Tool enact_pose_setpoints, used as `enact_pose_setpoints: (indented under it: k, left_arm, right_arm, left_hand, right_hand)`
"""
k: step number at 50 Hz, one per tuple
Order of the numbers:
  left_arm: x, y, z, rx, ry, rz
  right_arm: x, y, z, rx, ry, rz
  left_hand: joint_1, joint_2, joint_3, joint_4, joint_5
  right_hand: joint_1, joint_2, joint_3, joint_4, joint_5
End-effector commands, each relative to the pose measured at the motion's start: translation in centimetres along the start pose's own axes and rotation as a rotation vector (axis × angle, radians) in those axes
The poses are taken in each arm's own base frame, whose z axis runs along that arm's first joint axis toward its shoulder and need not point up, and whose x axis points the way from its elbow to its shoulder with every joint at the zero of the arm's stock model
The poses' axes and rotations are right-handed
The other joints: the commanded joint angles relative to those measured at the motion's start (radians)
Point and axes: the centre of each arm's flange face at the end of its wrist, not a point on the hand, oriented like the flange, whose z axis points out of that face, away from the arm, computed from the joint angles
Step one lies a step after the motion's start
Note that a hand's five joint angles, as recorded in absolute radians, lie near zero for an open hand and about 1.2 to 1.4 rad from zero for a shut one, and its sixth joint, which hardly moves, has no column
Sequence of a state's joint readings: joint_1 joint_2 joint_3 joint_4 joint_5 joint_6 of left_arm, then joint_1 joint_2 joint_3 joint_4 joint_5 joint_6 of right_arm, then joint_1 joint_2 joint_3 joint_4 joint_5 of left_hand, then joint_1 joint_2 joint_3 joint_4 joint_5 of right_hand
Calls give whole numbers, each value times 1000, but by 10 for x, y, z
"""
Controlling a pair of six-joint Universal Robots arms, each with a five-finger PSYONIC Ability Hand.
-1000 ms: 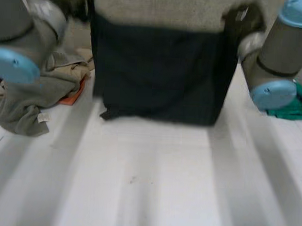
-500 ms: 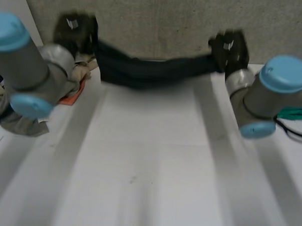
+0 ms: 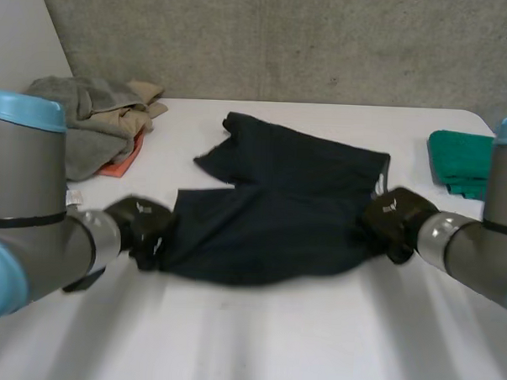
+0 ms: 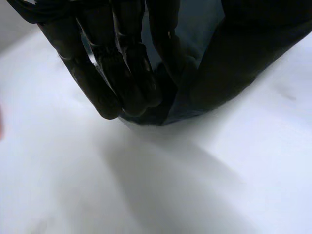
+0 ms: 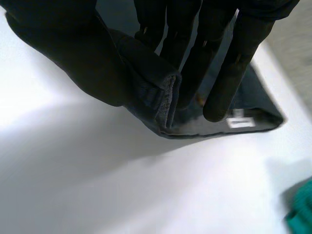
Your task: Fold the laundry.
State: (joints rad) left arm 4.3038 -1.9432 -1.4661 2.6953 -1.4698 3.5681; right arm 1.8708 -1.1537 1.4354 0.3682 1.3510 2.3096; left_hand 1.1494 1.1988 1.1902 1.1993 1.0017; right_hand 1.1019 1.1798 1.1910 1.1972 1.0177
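A pair of dark navy shorts (image 3: 278, 208) lies spread on the white table (image 3: 255, 341), its legs pointing to the left. My left hand (image 3: 141, 227) is at the near left corner of the shorts and low on the table. Its fingers (image 4: 117, 73) pinch the dark cloth (image 4: 243, 58) against the thumb. My right hand (image 3: 391, 220) is at the near right corner. There the fingers (image 5: 204, 48) clamp a folded edge of the cloth (image 5: 97, 53), with a small white label (image 5: 239, 122) beside the fingertips.
A heap of grey and beige towels (image 3: 97, 116) over something orange (image 3: 120, 163) sits at the back left. A folded green cloth (image 3: 461, 161) lies at the right edge. A grey wall stands behind the table.
A second ago both hands held the shorts up, hanging in front of the camera. They have swung it back toward me and down, and it now lies on the table with both hands low.
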Motion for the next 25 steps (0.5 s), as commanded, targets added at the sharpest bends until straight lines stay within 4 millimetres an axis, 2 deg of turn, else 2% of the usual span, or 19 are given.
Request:
enact_pose_setpoints:
  k: [1,6,10,11,12,14,15,21,25]
  left_arm:
    - [34,20,-37,-192,177,114]
    - [25,13,-31,-155,125,136]
    - [15,4,-26,-101,79,114]
    - [14,1,-24,-88,72,116]
    - [14,0,-23,-83,70,116]
    - [13,-3,-20,-67,63,129]
    - [10,-9,-17,-35,49,156]
    - [-12,-43,7,181,-49,183]
    - [-35,-65,49,317,-99,170]
  right_arm:
    - [-13,10,-46,-174,-191,-80]
    - [-18,19,-42,-186,-199,-81]
    - [-15,27,-31,-176,-155,-71]
    - [-13,30,-28,-175,-137,-63]
    - [-13,31,-27,-173,-130,-56]
    - [-12,32,-26,-170,-121,-38]
    - [-10,32,-25,-165,-111,-22]
    - [-10,34,-21,-154,-86,20]
    - [-13,35,-18,-136,-73,16]
  left_hand:
    - [247,197,206,197,220]
    - [247,197,206,197,220]
    - [247,197,206,197,220]
    - [189,140,148,139,162]
    - [-85,-134,-126,-135,-112]
    - [-844,-893,-885,-894,-871]
    - [-975,-1024,-1016,-1025,-1002]
    - [-975,-1024,-1016,-1025,-1002]
    - [-898,-947,-939,-948,-925]
  right_hand:
    - [294,216,205,199,204]
    - [294,216,205,199,204]
    - [294,216,205,199,204]
    - [294,216,205,199,204]
    - [294,216,205,199,204]
    - [294,216,205,199,204]
    - [294,216,205,199,204]
    - [294,216,205,199,204]
    - [294,216,205,199,204]
